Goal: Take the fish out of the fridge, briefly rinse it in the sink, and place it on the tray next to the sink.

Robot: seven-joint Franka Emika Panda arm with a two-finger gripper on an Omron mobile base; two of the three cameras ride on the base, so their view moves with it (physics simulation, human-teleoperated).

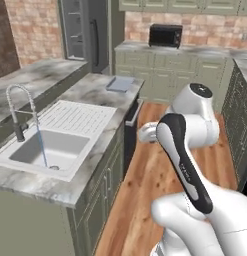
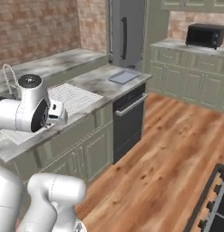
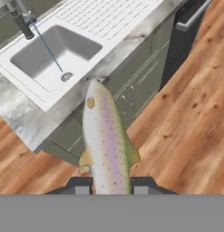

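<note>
Hand view: the fish (image 3: 105,140), silvery with a pink flank stripe, dark speckles and yellowish fins, runs from the claw (image 3: 109,185) at 6 o'clock up toward the centre, head pointing to 12 o'clock. Its tail end sits between the two dark fingertips (image 3: 82,185), which are closed tight against its sides, so the claw has hold of the fish and carries it in the air over the wooden floor (image 3: 186,113), just in front of the grey-green cabinet fronts (image 3: 140,86). At 10 o'clock from the fish lies the sink (image 3: 50,56), a white basin with a round drain (image 3: 66,77), into which a thin stream of water (image 3: 47,50) falls from the tap (image 3: 20,18); the dotted drainboard (image 3: 109,16) adjoins the basin toward 12 o'clock, and a dark appliance front (image 3: 186,31) stands at 1 o'clock. Left base view: the sink (image 1: 47,150) is set in a marbled grey counter (image 1: 95,87), with the tray (image 1: 120,83) lying flat on that counter beyond the drainboard, toward 12 o'clock. The fridge (image 1: 87,32) stands behind the counter's far end, a black microwave (image 1: 165,36) rests on the rear counter at 1 o'clock, and brick walls (image 1: 35,27) close the room.
</note>
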